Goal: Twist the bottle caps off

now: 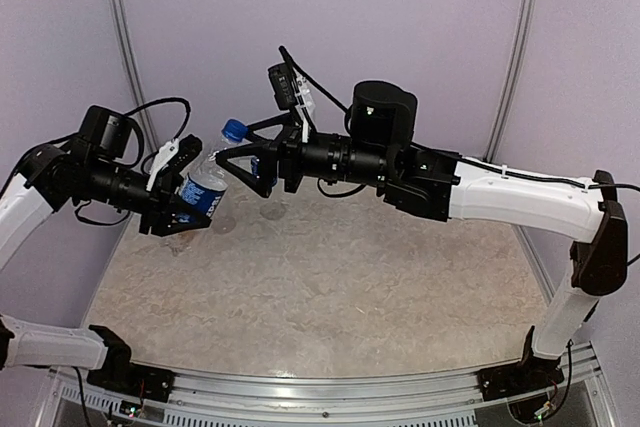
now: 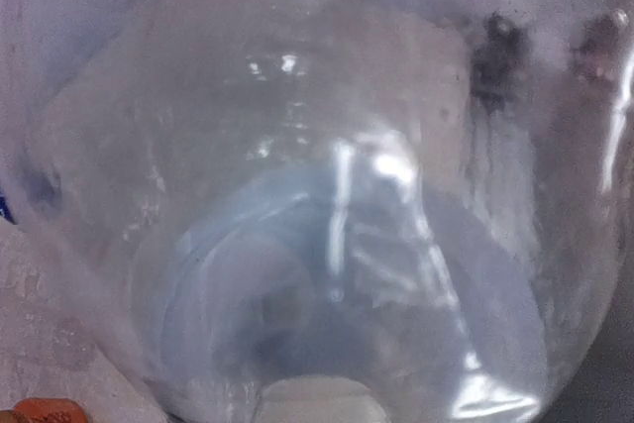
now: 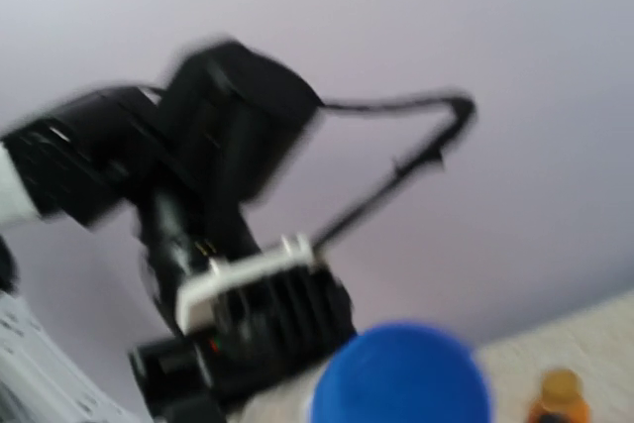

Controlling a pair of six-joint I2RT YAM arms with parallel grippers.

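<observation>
Above the surface (image 1: 330, 287), tilted blue-labelled clear plastic bottle (image 1: 207, 187) is clamped by left gripper (image 1: 183, 193); level right gripper (image 1: 247, 165) is held wide beside round blue plastic cap (image 1: 233, 130).

Beige speckled table (image 1: 330, 287), pale lilac walls (image 1: 400, 17) behind

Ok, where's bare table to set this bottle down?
The wide middle and near table, from the near edge up to below the right arm, is bare. It is crowded at far left: the left gripper holds the bottle there, with the right gripper by its cap. An orange bottle stands somewhere, seen only by the wrists.
</observation>
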